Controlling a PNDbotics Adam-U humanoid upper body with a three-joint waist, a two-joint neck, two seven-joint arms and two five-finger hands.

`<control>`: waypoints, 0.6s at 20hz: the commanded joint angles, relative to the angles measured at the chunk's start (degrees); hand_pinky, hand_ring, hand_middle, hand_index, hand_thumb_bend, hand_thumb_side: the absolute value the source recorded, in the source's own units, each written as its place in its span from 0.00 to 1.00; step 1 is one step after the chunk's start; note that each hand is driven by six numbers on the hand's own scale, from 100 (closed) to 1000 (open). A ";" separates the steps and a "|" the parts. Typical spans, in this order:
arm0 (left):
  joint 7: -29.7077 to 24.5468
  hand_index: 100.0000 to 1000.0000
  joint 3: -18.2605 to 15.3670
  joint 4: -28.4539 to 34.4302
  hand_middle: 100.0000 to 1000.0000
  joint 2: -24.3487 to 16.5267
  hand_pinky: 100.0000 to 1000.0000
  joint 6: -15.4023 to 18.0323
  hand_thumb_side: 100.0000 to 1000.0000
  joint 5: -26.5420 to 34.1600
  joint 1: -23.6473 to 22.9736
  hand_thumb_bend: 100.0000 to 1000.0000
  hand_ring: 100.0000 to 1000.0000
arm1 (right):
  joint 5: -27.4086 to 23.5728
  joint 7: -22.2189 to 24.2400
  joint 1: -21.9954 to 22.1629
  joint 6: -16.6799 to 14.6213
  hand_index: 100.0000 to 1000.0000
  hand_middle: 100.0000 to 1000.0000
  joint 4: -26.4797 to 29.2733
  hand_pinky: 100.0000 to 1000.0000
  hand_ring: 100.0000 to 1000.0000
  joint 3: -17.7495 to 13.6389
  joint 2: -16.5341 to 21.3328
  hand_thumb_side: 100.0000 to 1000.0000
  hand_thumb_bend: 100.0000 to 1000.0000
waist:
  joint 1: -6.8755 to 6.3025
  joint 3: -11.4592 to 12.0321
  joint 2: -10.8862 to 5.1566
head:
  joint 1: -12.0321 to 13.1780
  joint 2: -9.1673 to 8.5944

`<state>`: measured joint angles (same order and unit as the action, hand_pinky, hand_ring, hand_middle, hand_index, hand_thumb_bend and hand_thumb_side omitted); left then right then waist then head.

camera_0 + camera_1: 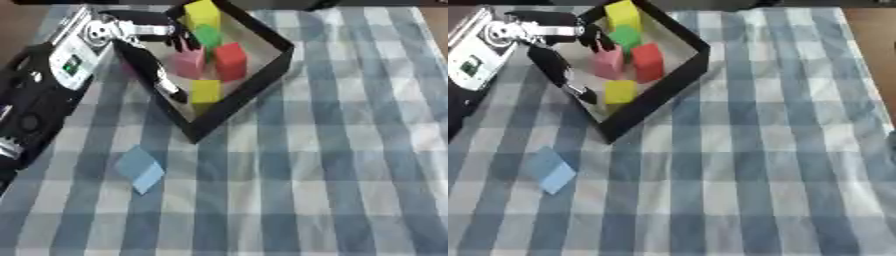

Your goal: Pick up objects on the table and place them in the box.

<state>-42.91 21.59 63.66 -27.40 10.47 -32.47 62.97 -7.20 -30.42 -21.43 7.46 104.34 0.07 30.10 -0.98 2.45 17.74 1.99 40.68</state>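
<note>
Our left hand (162,55) reaches over the black box (262,80), fingers straight and spread above the pink block (189,62), holding nothing. The light blue block (140,169) lies outside on the checked tabletop (350,175), nearer us, on the left arm's side.

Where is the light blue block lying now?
The light blue block lies on the checked cloth at lower left in both eye views, outside the black box, below its near corner and apart from it.
</note>
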 commanded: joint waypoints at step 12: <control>4.12 0.85 -2.22 18.03 0.76 -9.63 0.82 -3.72 0.32 12.53 -1.41 0.53 0.74 | 0.25 -0.61 0.75 0.17 0.81 0.68 1.30 0.79 0.78 -0.51 2.93 0.65 0.00 | -1.27 1.44 -3.19 | -1.16 0.98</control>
<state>-39.50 20.19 77.84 -33.48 7.27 -22.52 60.83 -7.29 -30.80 -20.33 7.61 104.39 0.04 31.03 -1.69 3.89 17.74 1.11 41.42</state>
